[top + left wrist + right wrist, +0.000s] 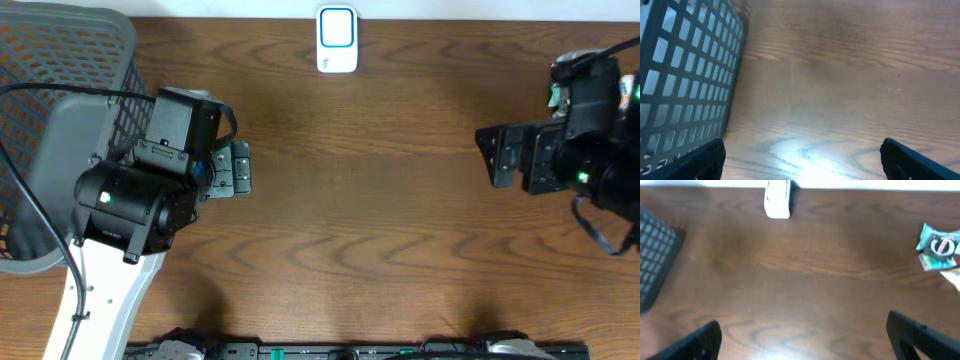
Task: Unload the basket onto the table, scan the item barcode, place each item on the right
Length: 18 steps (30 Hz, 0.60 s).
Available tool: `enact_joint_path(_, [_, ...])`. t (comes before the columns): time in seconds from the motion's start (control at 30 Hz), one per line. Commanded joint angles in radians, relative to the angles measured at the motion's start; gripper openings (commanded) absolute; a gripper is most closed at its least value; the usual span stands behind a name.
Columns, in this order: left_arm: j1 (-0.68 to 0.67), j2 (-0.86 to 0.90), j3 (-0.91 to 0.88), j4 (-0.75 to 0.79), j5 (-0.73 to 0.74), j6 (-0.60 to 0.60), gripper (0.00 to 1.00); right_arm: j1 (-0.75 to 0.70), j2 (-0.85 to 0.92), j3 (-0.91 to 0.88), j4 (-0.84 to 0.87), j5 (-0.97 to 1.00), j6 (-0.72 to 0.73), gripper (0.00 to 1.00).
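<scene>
The item, a teal packet (938,247) with a round black-and-white label, lies on the wooden table at the right edge of the right wrist view; no barcode shows on it. In the overhead view my right arm hides it. A white scanner (337,40) with a blue-framed window stands at the table's far edge, and the scanner (777,199) also shows in the right wrist view. My left gripper (243,168) is open beside the basket, with only bare wood between its fingers (705,161). My right gripper (492,157) is open too, over bare wood, with one fingertip (921,339) low right.
A grey mesh basket (60,90) fills the table's left end, and its wall (690,75) stands close to my left gripper. The basket (655,255) also shows at the left in the right wrist view. Cables run across it.
</scene>
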Motion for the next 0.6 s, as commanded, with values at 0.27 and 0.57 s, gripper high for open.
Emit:
enact_joint_path(0.27, [0.005, 0.005, 0.008, -0.004, -0.017, 0.009, 0.98, 0.008, -0.492, -0.606, 0.339, 0.011, 0.002, 0.99])
enact_joint_path(0.57, [0.005, 0.005, 0.008, -0.004, -0.017, 0.01, 0.98, 0.008, -0.764, -0.832, 0.412, 0.011, 0.002, 0.99])
